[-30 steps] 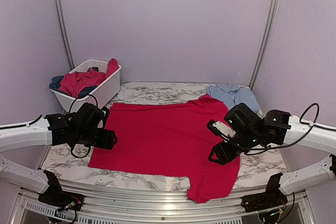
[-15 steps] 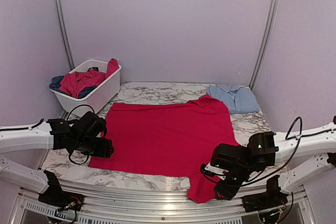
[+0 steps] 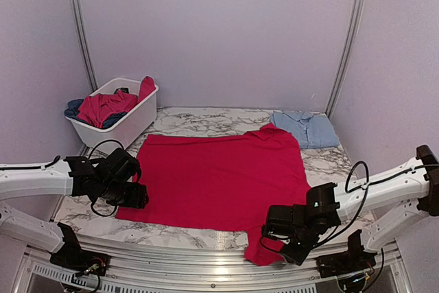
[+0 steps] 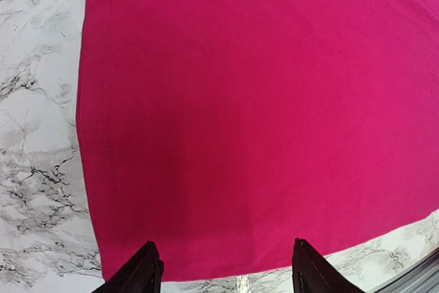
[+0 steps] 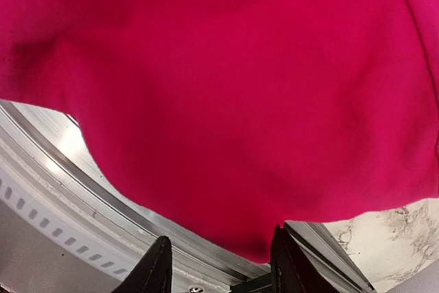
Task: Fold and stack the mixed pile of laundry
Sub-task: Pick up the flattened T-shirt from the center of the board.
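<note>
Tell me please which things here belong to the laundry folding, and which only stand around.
Part of the job:
- red shirt, spread flat
- light blue shirt, far right
- red and dark blue clothes, heaped far left

Only standing around:
- white basket holding that heap
- marble table

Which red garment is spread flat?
The red shirt on the table, one sleeve hanging over the near edge; the other red garment is bunched in the basket.
</note>
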### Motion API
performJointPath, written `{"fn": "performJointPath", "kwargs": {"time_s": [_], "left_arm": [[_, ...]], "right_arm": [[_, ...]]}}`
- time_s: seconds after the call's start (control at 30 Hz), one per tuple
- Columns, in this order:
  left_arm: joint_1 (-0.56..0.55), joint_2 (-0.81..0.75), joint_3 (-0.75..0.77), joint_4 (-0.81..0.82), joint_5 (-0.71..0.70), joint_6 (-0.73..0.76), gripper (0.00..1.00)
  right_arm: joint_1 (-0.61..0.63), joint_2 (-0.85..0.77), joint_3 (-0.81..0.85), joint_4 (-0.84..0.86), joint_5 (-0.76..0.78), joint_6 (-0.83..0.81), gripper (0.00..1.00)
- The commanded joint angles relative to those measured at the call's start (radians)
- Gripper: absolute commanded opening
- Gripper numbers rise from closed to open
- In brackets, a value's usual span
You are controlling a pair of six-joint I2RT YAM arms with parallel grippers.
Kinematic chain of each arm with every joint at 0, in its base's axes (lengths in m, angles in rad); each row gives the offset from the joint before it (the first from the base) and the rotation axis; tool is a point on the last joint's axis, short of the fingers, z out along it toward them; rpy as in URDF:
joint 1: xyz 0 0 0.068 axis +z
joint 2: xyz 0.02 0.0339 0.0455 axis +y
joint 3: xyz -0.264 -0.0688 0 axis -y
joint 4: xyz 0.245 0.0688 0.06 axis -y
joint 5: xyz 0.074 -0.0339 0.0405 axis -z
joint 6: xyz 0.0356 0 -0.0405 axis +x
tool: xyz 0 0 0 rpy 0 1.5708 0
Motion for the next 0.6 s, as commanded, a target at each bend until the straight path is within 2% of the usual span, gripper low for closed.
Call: {"fn": "performJointPath", "kwargs": {"time_s": [0.0, 0.13, 0.23, 0.37, 0.57], "left_arm": [[0.016, 0.017, -0.036, -0.012, 0.006, -0.024, 0.65], [0.041, 0.017, -0.071, -0.015, -0.028, -0.044, 0.62], [0.048, -0.02, -0.09, -0.052, -0.063, -0.087, 0.57], [0.05, -0.107, -0.127, -0.077, -0.061, -0.177, 0.52], [0.052, -0.15, -0.183, -0.086, -0.017, -0.258, 0.51]], "right_arm": [[0.019, 0.023, -0.003, -0.015, 0.035, 0.024, 0.39], [0.02, 0.043, 0.002, -0.009, 0.035, 0.03, 0.23], [0.02, 0.05, 0.002, -0.003, 0.075, 0.033, 0.01], [0.019, 0.025, 0.014, -0.023, 0.119, 0.057, 0.0], [0.02, -0.003, 0.042, -0.027, 0.166, 0.09, 0.0]]}}
